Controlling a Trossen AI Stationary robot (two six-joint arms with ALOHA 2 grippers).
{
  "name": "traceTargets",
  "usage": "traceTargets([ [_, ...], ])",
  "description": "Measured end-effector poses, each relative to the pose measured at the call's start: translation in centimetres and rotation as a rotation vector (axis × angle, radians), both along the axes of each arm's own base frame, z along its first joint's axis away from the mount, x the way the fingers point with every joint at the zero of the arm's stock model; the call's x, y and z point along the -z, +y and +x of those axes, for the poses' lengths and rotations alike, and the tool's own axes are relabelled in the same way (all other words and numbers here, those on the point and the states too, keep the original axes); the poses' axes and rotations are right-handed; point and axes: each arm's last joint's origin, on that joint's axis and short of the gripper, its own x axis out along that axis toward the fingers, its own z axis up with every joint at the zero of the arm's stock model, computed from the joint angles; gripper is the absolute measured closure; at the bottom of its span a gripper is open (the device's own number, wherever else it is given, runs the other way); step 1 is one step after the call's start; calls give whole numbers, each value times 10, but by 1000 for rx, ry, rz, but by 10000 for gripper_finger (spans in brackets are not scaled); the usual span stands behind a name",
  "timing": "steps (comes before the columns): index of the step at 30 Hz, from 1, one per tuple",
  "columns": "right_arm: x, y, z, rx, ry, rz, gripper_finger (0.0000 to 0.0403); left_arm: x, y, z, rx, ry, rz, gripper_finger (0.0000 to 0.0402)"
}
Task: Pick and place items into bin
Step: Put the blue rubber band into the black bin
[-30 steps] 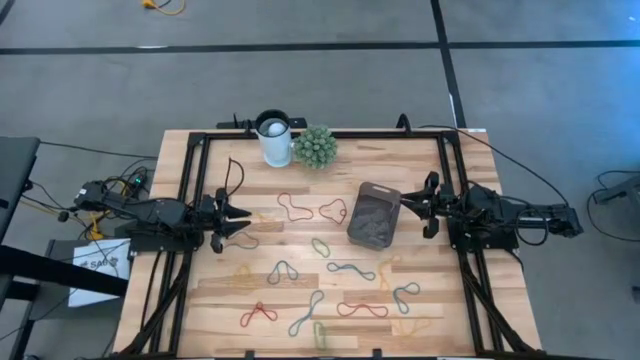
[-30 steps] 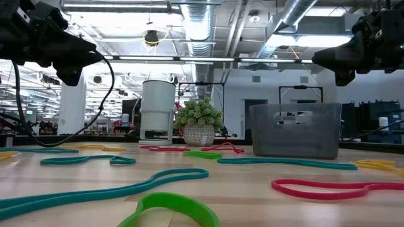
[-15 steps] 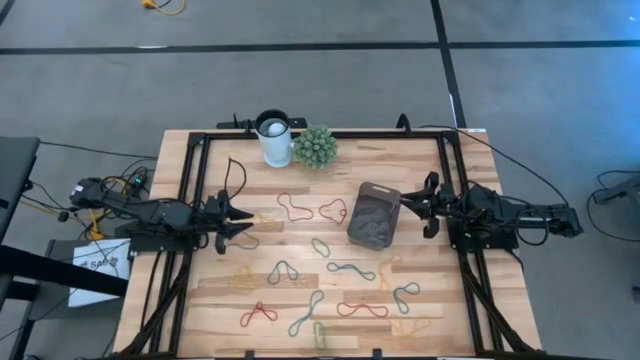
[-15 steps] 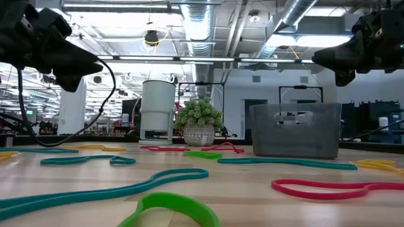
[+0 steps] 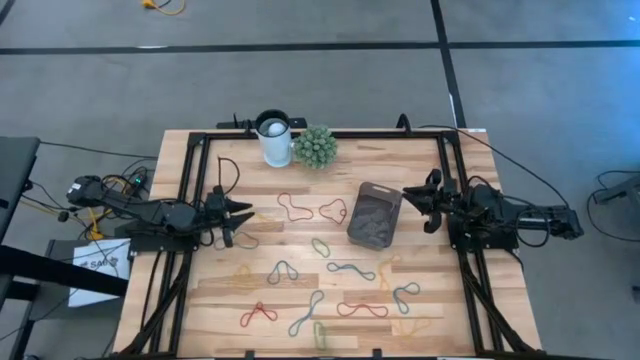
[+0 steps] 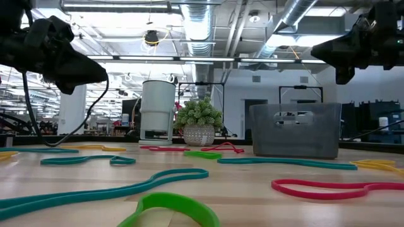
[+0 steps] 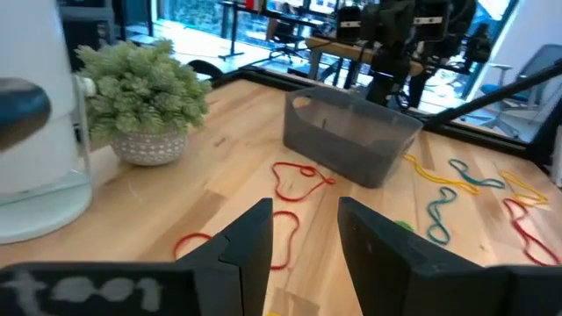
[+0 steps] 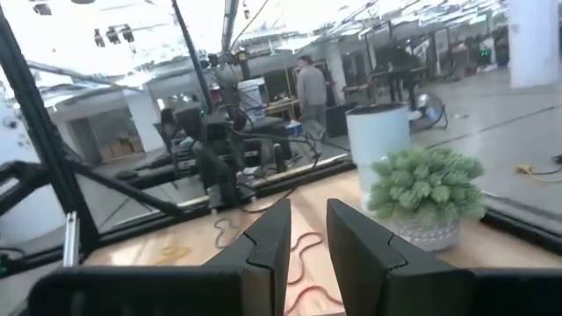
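Several rubber bands lie flat on the wooden table: red loops (image 5: 295,208) (image 7: 294,178), a green one (image 5: 320,246), blue-grey ones (image 5: 350,270) and yellow ones (image 5: 243,275). The translucent grey bin (image 5: 374,214) (image 6: 295,129) (image 7: 351,132) stands on its base right of the table's middle. My left gripper (image 5: 243,211) (image 7: 305,237) hovers open above the table's left part, pointing at the red loops. My right gripper (image 5: 408,195) (image 8: 307,233) hovers open just right of the bin, above its rim height (image 6: 322,53).
A white cylindrical cup (image 5: 274,138) and a green spiky plant ball (image 5: 315,147) stand at the far edge. A black frame (image 5: 190,200) runs along the table's sides, and a black cable (image 5: 228,172) loops by the left arm. More bands lie near the near edge (image 5: 258,315).
My left gripper has moved toward the table's far edge and sunk a little, turning about its own axis. My right gripper has shifted slightly toward the bin and the far edge, rising a little. The bands and the bin have stayed where they were.
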Motion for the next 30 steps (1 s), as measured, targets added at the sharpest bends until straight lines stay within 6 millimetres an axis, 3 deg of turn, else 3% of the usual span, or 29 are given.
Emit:
traceTargets([
  [7,1,-1,0,26,20,-18,333,0,3,-1,-94,-3,23,281],
  [12,-35,1,-9,14,6,-93,333,0,3,-1,-100,-7,13,281],
  [16,-55,4,-12,-26,224,-20,333,0,3,-1,-115,-9,14,281],
  [20,-66,10,5,-104,509,116,333,-1,5,-2,-187,-13,25,281],
  [24,-62,32,36,-313,765,337,333,-1,6,-3,-225,-15,30,281],
  [30,-35,96,68,-460,1154,479,333,-1,6,-3,-222,-6,46,281],
])
